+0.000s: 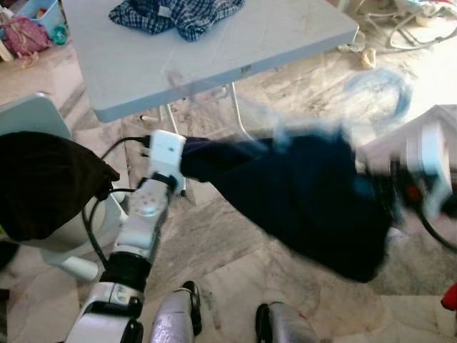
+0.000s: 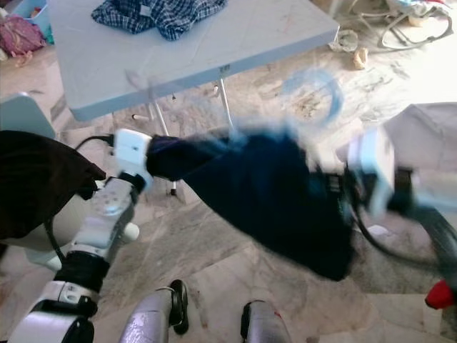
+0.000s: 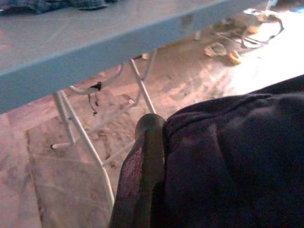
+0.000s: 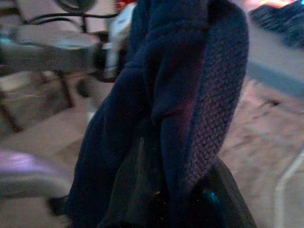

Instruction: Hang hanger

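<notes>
Garment (image 1: 307,200), dark navy and knitted, hangs stretched between the two arms above the marble floor (image 1: 214,264), sagging toward 5 o'clock in the head views. The left pincer (image 1: 191,158) grips one end of the cloth just past the white wrist block, and in the left wrist view a black finger (image 3: 145,166) presses against the fabric's edge, so it is closed on the garment. The right pincer (image 2: 335,193) is buried in the other end at 3 o'clock; motion blur smears that arm, yet the right wrist view shows the knit bunched around its fingers (image 4: 137,190), so it too holds the cloth. A pale blue hanger (image 2: 314,89), badly blurred, shows as a curved loop at about 1 o'clock from the garment; whether it touches the cloth cannot be told. Beyond, at 12 o'clock, a grey folding tabletop (image 1: 285,43) carries a plaid shirt (image 1: 178,14). At 9 o'clock a dark brown cloth (image 1: 43,182) drapes over a white chair (image 1: 36,114). The robot's legs (image 1: 178,318) show at 6 o'clock.
</notes>
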`<state>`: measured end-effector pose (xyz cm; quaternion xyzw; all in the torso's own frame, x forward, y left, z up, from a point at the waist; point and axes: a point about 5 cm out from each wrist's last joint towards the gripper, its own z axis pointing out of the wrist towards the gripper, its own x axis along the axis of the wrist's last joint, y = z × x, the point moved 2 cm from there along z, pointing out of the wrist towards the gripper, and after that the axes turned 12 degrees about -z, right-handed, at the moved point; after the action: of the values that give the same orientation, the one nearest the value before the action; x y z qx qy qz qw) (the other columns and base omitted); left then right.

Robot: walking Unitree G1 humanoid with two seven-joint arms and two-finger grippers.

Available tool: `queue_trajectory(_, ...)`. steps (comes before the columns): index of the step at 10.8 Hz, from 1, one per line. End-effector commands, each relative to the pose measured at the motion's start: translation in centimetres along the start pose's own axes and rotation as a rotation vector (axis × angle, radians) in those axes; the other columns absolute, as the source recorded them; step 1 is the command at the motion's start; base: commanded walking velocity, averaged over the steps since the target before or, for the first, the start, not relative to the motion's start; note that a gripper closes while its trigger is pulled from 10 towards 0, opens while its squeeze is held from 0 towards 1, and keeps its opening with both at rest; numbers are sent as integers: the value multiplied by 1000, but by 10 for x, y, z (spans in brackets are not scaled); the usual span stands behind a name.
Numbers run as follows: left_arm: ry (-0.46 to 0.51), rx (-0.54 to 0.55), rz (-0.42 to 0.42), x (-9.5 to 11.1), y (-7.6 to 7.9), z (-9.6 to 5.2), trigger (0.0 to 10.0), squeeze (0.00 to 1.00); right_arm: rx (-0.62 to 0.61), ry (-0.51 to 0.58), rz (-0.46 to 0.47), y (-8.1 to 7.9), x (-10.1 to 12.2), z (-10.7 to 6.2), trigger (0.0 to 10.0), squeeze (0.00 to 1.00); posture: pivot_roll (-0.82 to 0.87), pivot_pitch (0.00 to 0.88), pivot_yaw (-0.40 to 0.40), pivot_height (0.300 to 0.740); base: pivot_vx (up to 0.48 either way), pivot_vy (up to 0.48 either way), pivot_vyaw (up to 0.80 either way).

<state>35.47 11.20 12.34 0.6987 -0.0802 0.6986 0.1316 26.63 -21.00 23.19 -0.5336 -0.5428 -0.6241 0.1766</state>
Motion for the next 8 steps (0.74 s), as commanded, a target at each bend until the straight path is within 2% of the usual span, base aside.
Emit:
queue_trajectory(1, -52, -31, 40, -12, 2, -6, 0, 0, -119, -13, -91, 14, 1, 3, 10000, 0, -115, 189, 1, 740, 0, 0, 0)
queue_trajectory(2, -77, -105, 79, -17, 13, -7, 0, 0, -211, -74, -171, 23, -6, 11, 10000, 0, -115, 189, 1, 740, 0, 0, 0)
queue_trajectory(3, -97, -200, 126, -20, 25, -9, 3804, 0, -274, -118, -237, 28, -15, 21, 10000, 0, -112, 190, -2, 740, 0, 0, 0)
queue_trajectory(4, -87, -308, 175, -18, 35, -12, 10000, 1000, -258, -158, -267, 23, -25, 29, 10000, 0, -108, 191, -3, 740, 0, 0, 0)
queue_trajectory(5, -60, -378, 297, -16, 38, -16, 10000, 1000, -194, -246, -268, 13, -45, 28, 10000, 0, -109, 190, -3, 740, 0, 0, 0)
queue_trajectory(6, -69, -392, 325, -18, 36, -16, 10000, 1000, -181, -309, -285, 11, -57, 25, 10000, 0, -109, 190, -3, 740, 0, 0, 0)
queue_trajectory(7, -150, -476, 314, -29, 37, -20, 10000, 1000, -147, -464, -275, 6, -87, 16, 10000, 0, -109, 190, -3, 740, 0, 0, 0)
queue_trajectory(8, -207, -545, 309, -34, 38, -24, 10000, 1000, -102, -526, -321, 2, -99, 14, 10000, 0, -109, 190, -3, 740, 0, 0, 0)
